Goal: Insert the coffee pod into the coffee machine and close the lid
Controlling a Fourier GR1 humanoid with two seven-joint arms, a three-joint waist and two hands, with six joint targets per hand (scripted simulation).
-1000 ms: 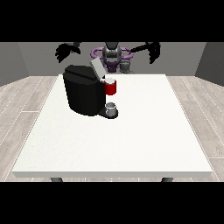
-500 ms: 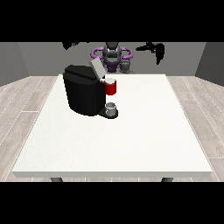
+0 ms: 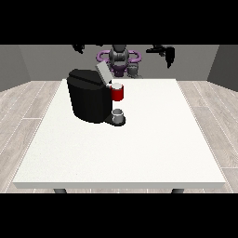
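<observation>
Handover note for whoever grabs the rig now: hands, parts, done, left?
Hands: the hand at the view's right is raised above the table's far edge, fingers hanging down, holding nothing. The hand at the view's left is raised too; its fingers can't be read.
Parts: coffee machine sits on the white table, left of centre, lid tilted up and open. A small grey cup stands on its base under the red front part. The pod sits in the red part.
Done: pod is in the machine.
Left: close the lid.

No text, label or number can be read; the coffee machine (image 3: 89, 100) appears unmarked
</observation>
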